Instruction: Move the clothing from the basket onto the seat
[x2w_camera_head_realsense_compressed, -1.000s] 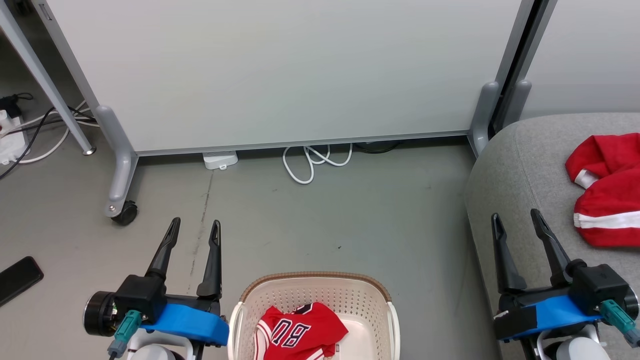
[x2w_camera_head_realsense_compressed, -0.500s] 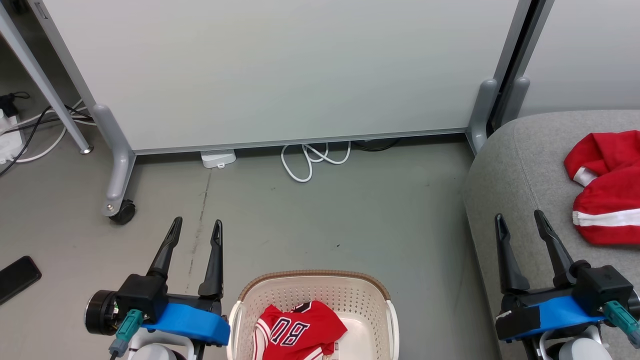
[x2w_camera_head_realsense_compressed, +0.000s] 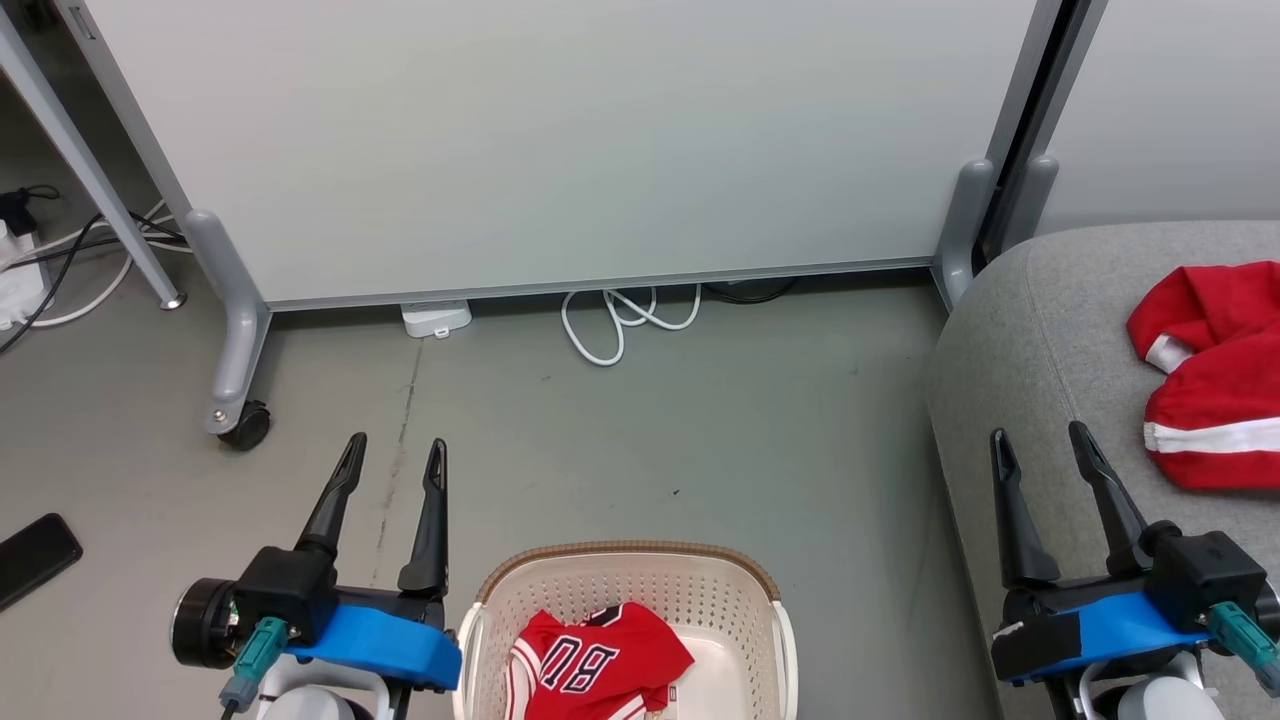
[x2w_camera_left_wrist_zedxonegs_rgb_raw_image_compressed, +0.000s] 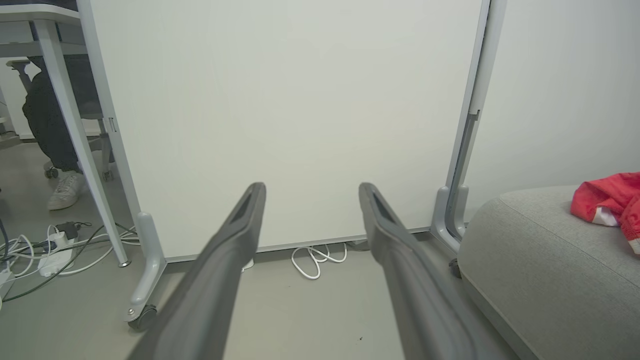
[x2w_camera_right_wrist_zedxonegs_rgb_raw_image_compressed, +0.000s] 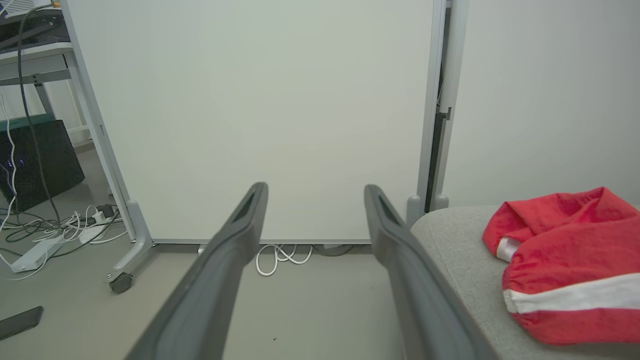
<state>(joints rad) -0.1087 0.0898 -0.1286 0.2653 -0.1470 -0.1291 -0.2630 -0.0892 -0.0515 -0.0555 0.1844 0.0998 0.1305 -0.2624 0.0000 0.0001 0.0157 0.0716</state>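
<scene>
Left gripper (x2w_camera_head_realsense_compressed: 395, 440) and right gripper (x2w_camera_head_realsense_compressed: 1035, 430) gape empty. The red jersey (x2w_camera_head_realsense_compressed: 600, 660) sits in the laundry basket (x2w_camera_head_realsense_compressed: 630, 550), right of the left jaws; I'd pinch a raised fold.

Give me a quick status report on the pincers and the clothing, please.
Left pincer open, empty, beside the basket. Right pincer open, empty, by the sofa edge. One red garment on the sofa; jersey in the basket. Nothing above the jersey.
</scene>
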